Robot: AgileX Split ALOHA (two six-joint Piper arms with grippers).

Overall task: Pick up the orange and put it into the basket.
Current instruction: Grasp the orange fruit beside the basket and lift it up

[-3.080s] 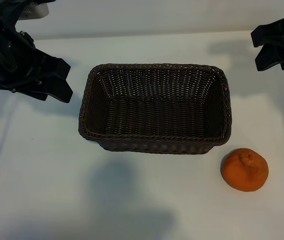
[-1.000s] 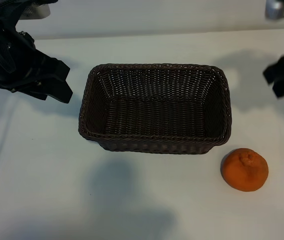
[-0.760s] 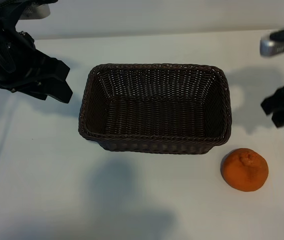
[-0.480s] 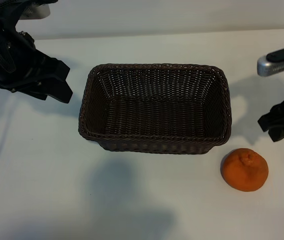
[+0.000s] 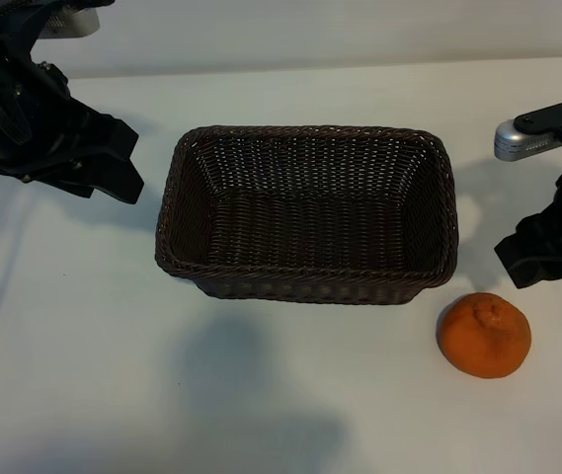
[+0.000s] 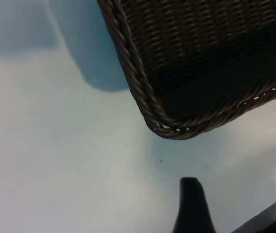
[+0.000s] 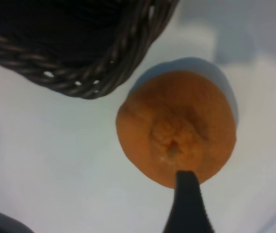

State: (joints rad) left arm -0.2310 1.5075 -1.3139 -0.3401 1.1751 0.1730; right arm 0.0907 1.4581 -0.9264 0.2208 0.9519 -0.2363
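Orange [image 5: 484,335] sits on the table [image 5: 83,375] just off the basket's [image 5: 305,286] near right corner, untouched. Right gripper [image 5: 547,249] hangs above it, jaws spread, empty. Left gripper [image 5: 88,158] parked left of the basket, spread too. Best approach: centre over the stem bump, descend straight, straddle the fruit's widest part, close gently.

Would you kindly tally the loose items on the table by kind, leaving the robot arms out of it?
Round bright-orange citrus fruit: 1
Rectangular dark brown woven wicker basket: 1
Total: 2
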